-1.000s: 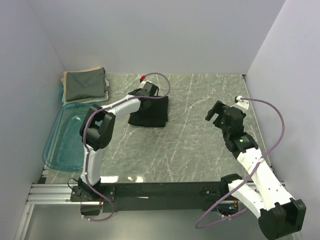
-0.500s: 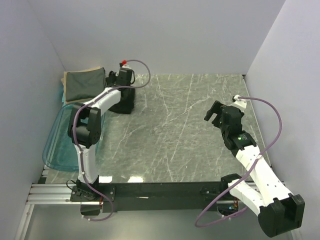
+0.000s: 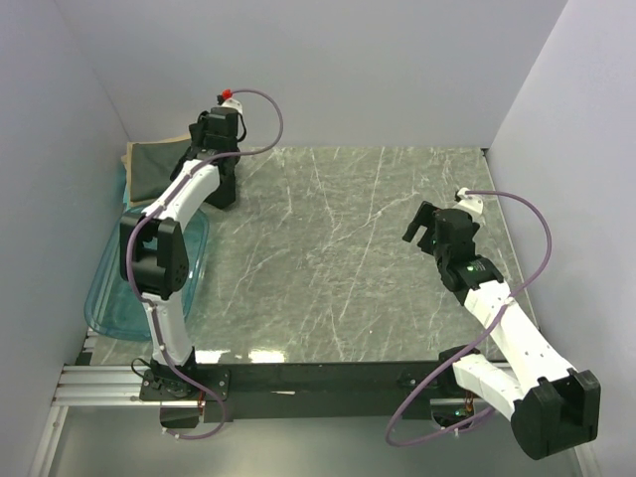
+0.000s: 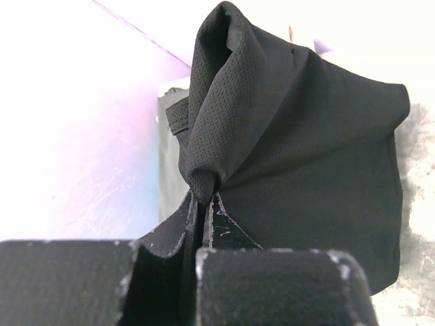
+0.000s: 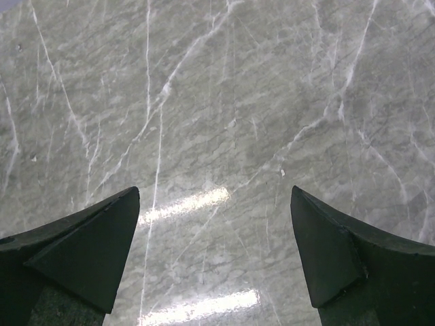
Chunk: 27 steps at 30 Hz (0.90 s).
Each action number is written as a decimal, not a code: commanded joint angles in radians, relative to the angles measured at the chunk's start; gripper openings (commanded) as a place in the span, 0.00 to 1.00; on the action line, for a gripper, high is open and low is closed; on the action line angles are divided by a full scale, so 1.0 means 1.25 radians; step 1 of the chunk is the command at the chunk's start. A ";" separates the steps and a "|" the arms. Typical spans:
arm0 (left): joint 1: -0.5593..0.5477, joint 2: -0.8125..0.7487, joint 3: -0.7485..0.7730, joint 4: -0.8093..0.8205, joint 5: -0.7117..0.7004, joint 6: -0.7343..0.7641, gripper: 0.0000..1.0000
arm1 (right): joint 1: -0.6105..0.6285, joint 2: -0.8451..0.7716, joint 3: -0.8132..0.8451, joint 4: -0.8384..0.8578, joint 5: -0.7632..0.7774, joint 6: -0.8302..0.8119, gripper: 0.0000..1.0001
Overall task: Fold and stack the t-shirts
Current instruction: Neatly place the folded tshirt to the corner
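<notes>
Left wrist view — black t-shirt (image 4: 299,156) tight between left gripper (image 4: 202,201) jaws

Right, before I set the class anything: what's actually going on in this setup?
A two-armed robot is folding and stacking t-shirts. The left hand is shut on a bunched black t-shirt and holds it up at the far left of the table, right beside the stack of folded shirts, which has a grey-green one on top. The right hand is open, holds nothing and hangs over bare table on the right. The black shirt is not yet on the stack.
</notes>
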 commanded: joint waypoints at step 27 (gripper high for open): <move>0.089 -0.052 0.119 0.013 0.088 -0.016 0.01 | -0.002 0.008 0.026 0.023 0.001 -0.014 0.97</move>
